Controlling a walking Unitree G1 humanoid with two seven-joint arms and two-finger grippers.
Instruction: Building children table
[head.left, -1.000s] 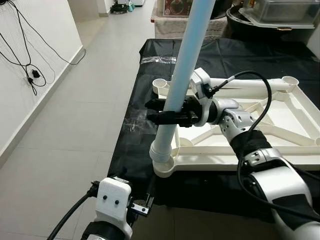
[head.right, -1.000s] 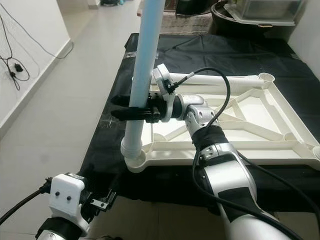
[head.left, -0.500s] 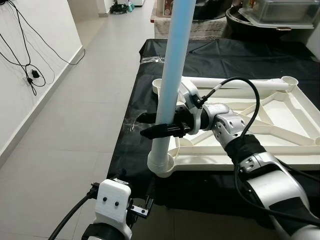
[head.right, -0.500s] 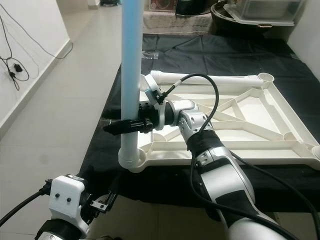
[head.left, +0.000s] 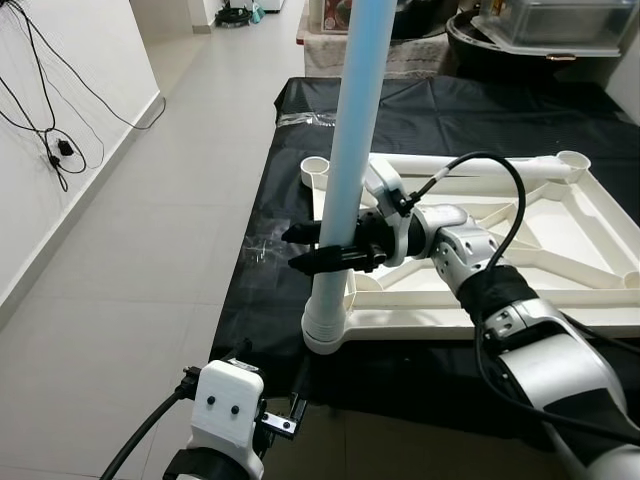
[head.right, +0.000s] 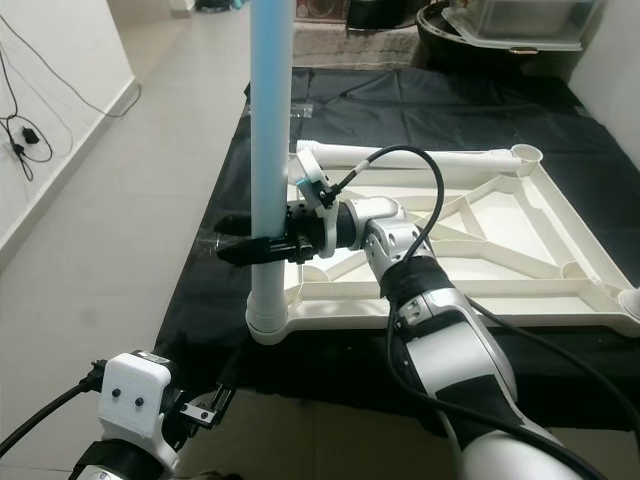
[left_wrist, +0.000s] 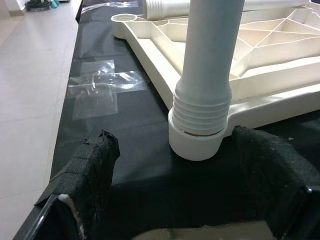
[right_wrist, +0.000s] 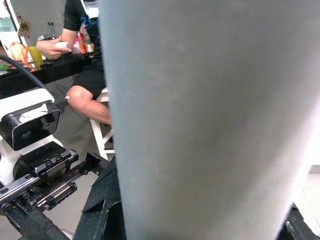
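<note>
Right gripper (head.left: 305, 248) clenched around blue table leg (head.left: 350, 150).
The leg stands upright in the near-left corner socket of the upturned white tabletop (head.left: 560, 280); left gripper (left_wrist: 190, 215) spread apart below.

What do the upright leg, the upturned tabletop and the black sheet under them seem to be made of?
Leg: smooth pale-blue plastic, moulded threads at its base. Tabletop: cream moulded plastic, ribbed underside. Black sheet: thin, faintly glossy, probably plastic film; tape sticks to it.

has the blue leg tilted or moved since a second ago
Yes. The blue leg, held by the right gripper, has swung from leaning right to nearly upright, judged against the white tabletop frame; its foot stays in the corner socket.
</note>
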